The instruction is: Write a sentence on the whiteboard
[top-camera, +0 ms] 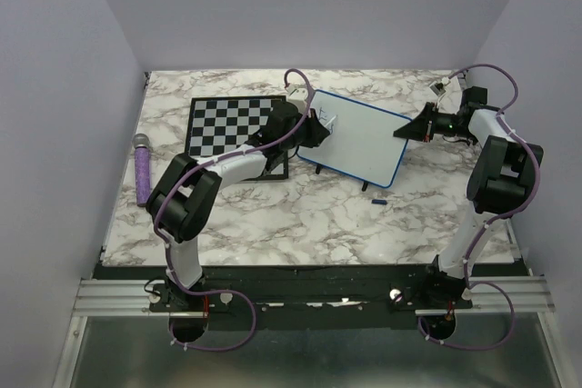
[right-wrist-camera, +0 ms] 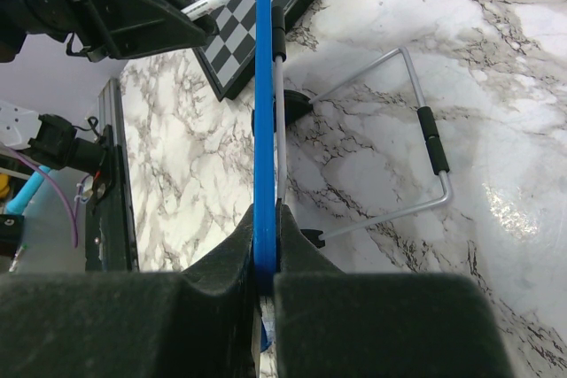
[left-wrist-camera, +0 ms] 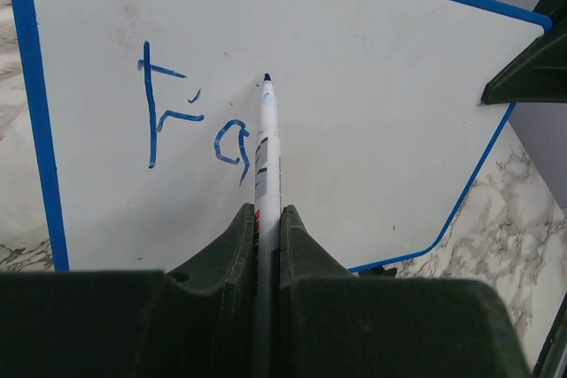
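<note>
At the left claw [left-wrist-camera: 268,219], I find the jaws clamped on a marker [left-wrist-camera: 267,143], its tip at the whiteboard [left-wrist-camera: 372,68]. The blue letters "Fa" [left-wrist-camera: 190,130] lie at eight o'clock of the tip. The right claw [right-wrist-camera: 266,227] is clamped on the board's three o'clock edge. On the bench [top-camera: 300,215], a chessboard [top-camera: 227,124] lies at the board's nine o'clock.

Your left arm [top-camera: 232,165] and right arm [top-camera: 466,233] are white tubes joined by chunky black housings. A purple cable [top-camera: 487,66] runs along each, cinched with white ties, and loops out below the black bases [top-camera: 186,302]. The left gripper [left-wrist-camera: 268,212] and right gripper [right-wrist-camera: 264,219] have matte dark-green wedge fingers.
</note>
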